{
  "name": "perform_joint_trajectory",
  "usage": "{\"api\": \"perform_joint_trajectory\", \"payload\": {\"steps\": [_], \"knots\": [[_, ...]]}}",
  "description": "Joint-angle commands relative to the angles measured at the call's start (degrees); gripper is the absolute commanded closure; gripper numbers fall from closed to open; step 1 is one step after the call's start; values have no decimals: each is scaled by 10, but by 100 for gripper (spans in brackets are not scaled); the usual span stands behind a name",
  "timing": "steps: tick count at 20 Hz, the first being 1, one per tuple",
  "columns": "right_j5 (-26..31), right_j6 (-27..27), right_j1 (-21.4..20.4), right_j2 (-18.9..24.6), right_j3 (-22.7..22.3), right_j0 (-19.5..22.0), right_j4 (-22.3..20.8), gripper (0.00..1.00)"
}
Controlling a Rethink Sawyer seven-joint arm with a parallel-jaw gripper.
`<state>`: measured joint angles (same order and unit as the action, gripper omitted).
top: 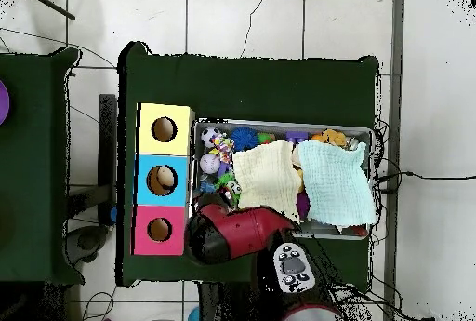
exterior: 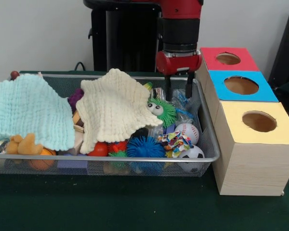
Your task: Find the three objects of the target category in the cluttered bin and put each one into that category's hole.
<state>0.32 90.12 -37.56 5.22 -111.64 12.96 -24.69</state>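
No readable writing. Gripper (exterior: 178,89) fingers spread, empty, over mesh bin's (exterior: 209,139) box-side end. Crinkly confetti wrapper (exterior: 176,142) near front rim, between baseball (exterior: 187,131) and spiky blue ball (exterior: 144,147). Yellow-topped wood box, round hole (exterior: 259,121).

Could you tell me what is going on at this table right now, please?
The red and black Sawyer arm has its claw open and hanging just above the right end of the long silver wire-mesh bin, holding nothing. A crumpled confetti-print plastic wrapper lies near the bin's front rim, among spiky balls. A cream quilted cloth and a mint quilted cloth cover much of the rest. The round hole of the yellow-topped wooden box looks empty.
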Motion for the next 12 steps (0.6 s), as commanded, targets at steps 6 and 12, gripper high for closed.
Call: {"api": "perform_joint_trajectory", "payload": {"steps": [6,12], "knots": [[143,23,-125,98,39,56,51,0],[137,21,-128,125,62,76,53,0]]}}
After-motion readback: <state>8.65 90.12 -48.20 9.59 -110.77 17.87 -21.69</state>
